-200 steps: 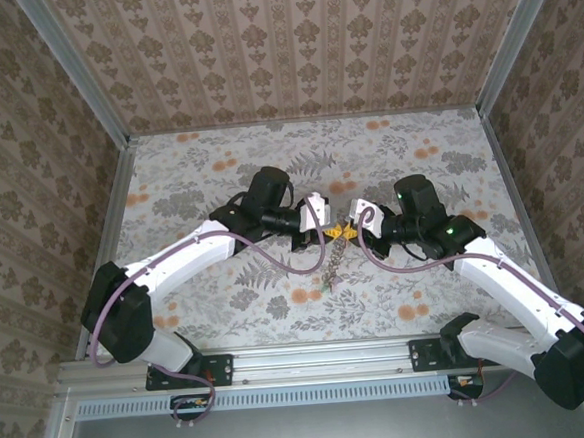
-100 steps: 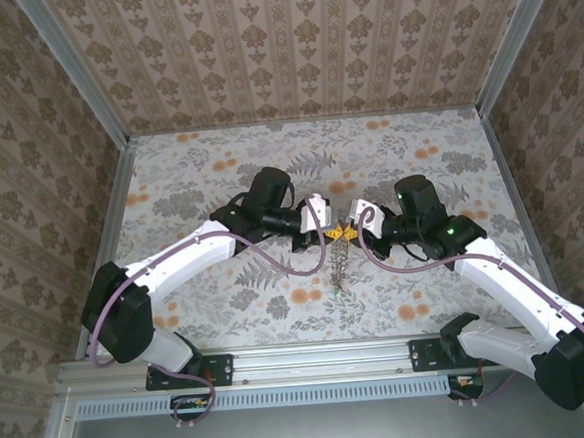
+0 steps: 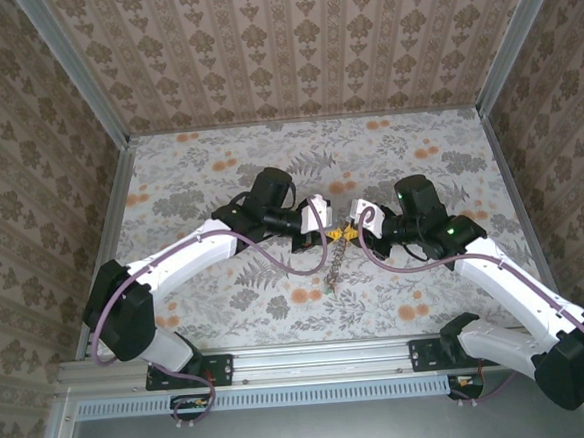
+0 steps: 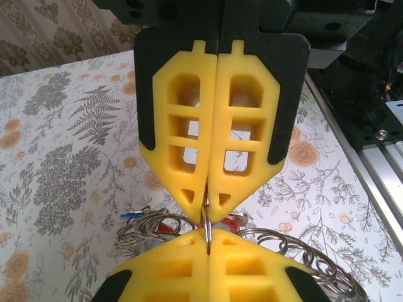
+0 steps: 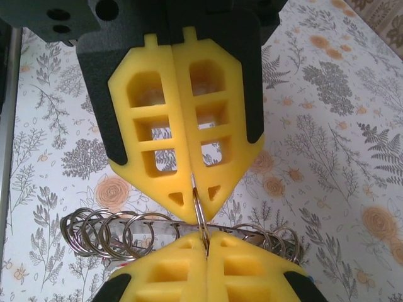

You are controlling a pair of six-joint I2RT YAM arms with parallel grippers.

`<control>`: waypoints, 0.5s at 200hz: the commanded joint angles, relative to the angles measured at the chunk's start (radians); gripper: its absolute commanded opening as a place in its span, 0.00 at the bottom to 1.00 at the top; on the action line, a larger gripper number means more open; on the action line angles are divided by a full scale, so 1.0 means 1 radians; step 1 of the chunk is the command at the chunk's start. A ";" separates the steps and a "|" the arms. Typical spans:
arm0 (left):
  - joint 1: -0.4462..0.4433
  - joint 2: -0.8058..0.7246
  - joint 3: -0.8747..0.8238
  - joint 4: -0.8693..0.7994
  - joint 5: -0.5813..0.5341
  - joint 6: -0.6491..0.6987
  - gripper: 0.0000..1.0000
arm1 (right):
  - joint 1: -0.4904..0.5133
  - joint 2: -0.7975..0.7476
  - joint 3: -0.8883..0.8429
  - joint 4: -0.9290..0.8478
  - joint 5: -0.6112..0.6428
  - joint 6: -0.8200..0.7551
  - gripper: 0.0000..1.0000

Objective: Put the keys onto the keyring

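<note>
My left gripper (image 3: pixel 331 233) and right gripper (image 3: pixel 347 232) meet tip to tip above the table's middle. Both are shut on one thin metal loop (image 4: pixel 206 224) of the keyring (image 3: pixel 335 264), whose chain of rings hangs down from them. In the left wrist view my left gripper (image 4: pixel 208 238) is at the bottom and the right gripper (image 4: pixel 208 211) faces it from above. Red (image 4: pixel 165 229) and blue (image 4: pixel 129 215) key tags show among the rings (image 4: pixel 315 261). In the right wrist view my right gripper (image 5: pixel 206 242) pinches the loop (image 5: pixel 200 217) before the row of rings (image 5: pixel 126 234).
The floral tablecloth (image 3: pixel 219 174) lies under everything, with patterned walls on three sides and a metal rail (image 3: pixel 312 356) along the near edge. The two arms (image 3: pixel 189 256) angle inward from the bottom corners.
The hanging chain has swayed slightly right, then back left. Both arms stay almost still, tips together.
</note>
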 commanded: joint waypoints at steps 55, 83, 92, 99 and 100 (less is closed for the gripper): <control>0.031 -0.037 -0.082 0.240 0.170 -0.116 0.00 | -0.025 -0.023 -0.025 0.126 -0.083 0.042 0.11; 0.042 -0.037 -0.120 0.346 0.236 -0.170 0.00 | -0.042 -0.008 -0.042 0.176 -0.143 0.082 0.11; 0.044 -0.035 -0.131 0.382 0.248 -0.190 0.00 | -0.046 -0.001 -0.043 0.179 -0.148 0.085 0.11; 0.045 -0.035 -0.141 0.415 0.256 -0.209 0.00 | -0.049 0.004 -0.043 0.179 -0.150 0.085 0.11; 0.046 -0.034 -0.143 0.421 0.258 -0.212 0.00 | -0.049 0.004 -0.043 0.178 -0.150 0.084 0.11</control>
